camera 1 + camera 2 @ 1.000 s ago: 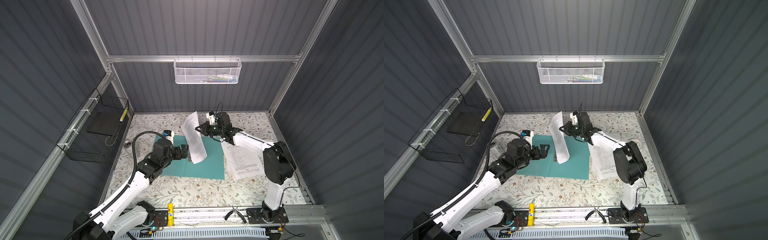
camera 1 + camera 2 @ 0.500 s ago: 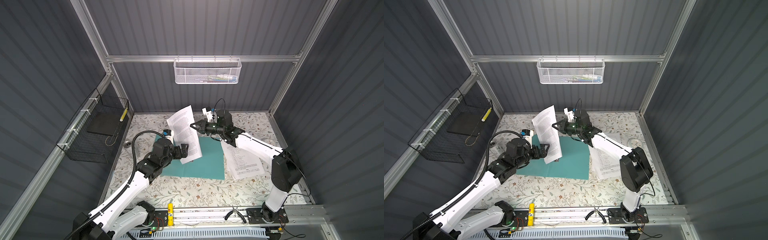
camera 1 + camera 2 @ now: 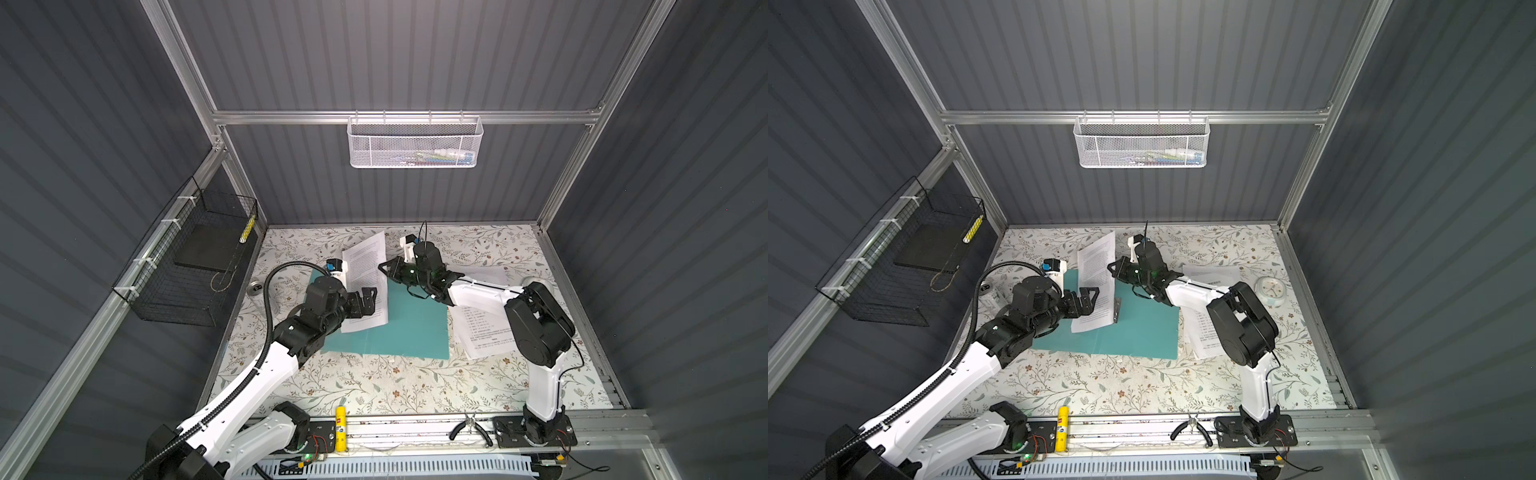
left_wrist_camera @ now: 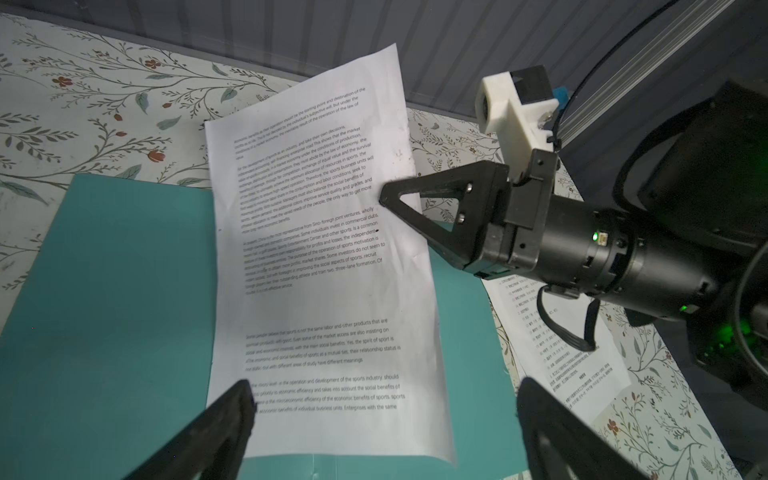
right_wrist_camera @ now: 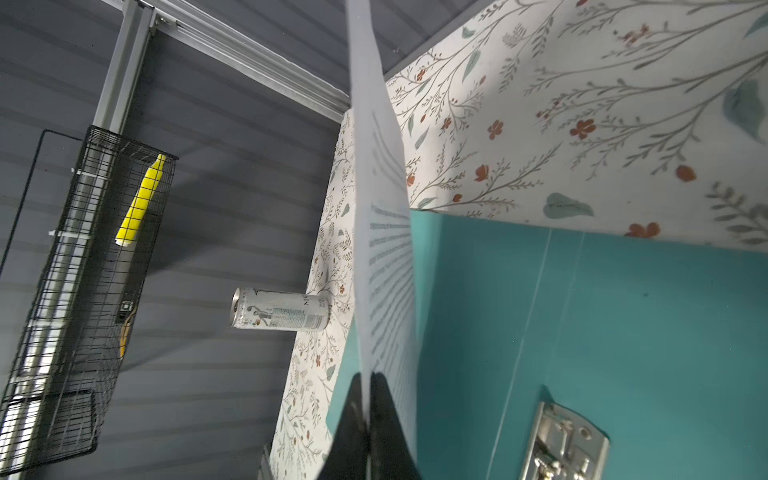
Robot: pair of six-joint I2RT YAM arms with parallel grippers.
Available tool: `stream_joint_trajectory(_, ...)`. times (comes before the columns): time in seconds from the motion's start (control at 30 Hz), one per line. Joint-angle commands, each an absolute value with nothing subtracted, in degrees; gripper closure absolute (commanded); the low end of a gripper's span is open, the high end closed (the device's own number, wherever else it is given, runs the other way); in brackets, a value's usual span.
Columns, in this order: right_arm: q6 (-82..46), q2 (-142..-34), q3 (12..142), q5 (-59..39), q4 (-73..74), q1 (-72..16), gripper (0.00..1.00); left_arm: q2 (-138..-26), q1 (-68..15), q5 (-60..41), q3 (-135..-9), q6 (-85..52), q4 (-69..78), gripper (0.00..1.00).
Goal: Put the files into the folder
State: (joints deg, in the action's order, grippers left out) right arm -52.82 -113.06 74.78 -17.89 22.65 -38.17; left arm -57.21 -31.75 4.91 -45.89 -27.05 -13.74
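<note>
The floral table (image 3: 374, 386) fills the floor of the cell, and the folder (image 3: 415, 328) (image 3: 1133, 332) lies open and flat near its middle. A black wire basket (image 3: 187, 266) hangs on the left wall and a white mesh basket (image 3: 415, 143) on the back rail. The stack of files (image 3: 482, 336) (image 3: 1200, 336) rests on the table just beside the folder's right edge, and the right arm crosses over it and hides part of it. One sheet (image 3: 365, 266) (image 4: 324, 270) stands tilted over the folder's left half. The right gripper (image 3: 380, 267) (image 5: 368, 386) is clamped tight on that sheet's right edge. The left gripper (image 3: 368, 301) (image 4: 382, 395) has its fingers spread wide at either side of the sheet's lower end and grips nothing; whether they touch the paper I cannot tell. It stands in front of the lower text in both top views. A can (image 5: 282, 309) stands on the table left of the folder, and a small clock (image 3: 1268, 287) lies to the right of the stack. The silver clip (image 5: 565, 444) sits on the folder just beside the sheet. Pliers (image 3: 469, 428) and a yellow glue stick (image 3: 340, 428) lie on the front rail.
</note>
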Motion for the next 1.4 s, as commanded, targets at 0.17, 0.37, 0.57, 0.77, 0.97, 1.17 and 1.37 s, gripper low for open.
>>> stream_joint_trajectory(0.17, -47.4, -111.6, 70.7, -10.7, 26.9, -38.3, 1.00, -56.0, -30.9, 5.6, -44.8, -28.0, -13.2, 0.01)
stream_joint_trajectory(0.37, -46.2, -110.3, 67.9, -8.7, 28.8, -38.3, 1.00, -56.2, -30.8, 5.2, -44.8, -28.2, -13.4, 0.01)
stream_joint_trajectory(0.57, -46.3, -110.6, 67.2, -9.2, 29.3, -38.4, 1.00, -56.8, -30.1, 3.6, -44.2, -29.6, -12.9, 0.01)
stream_joint_trajectory(0.77, -47.0, -112.3, 68.0, -11.3, 29.9, -38.5, 1.00, -58.4, -26.7, -0.4, -44.4, -31.3, -14.9, 0.04)
stream_joint_trajectory(0.97, -49.4, -116.2, 70.3, -13.1, 30.8, -38.9, 1.00, -58.6, -22.8, -5.3, -42.5, -33.2, -13.4, 0.06)
stream_joint_trajectory(1.17, -51.6, -119.8, 72.7, -13.1, 31.4, -40.7, 1.00, -58.8, -21.8, -5.9, -41.8, -33.4, -13.5, 0.05)
stream_joint_trajectory(1.37, -56.1, -122.4, 73.2, -10.4, 34.1, -42.1, 1.00, -57.5, -21.6, -5.2, -41.0, -33.4, -13.3, 0.05)
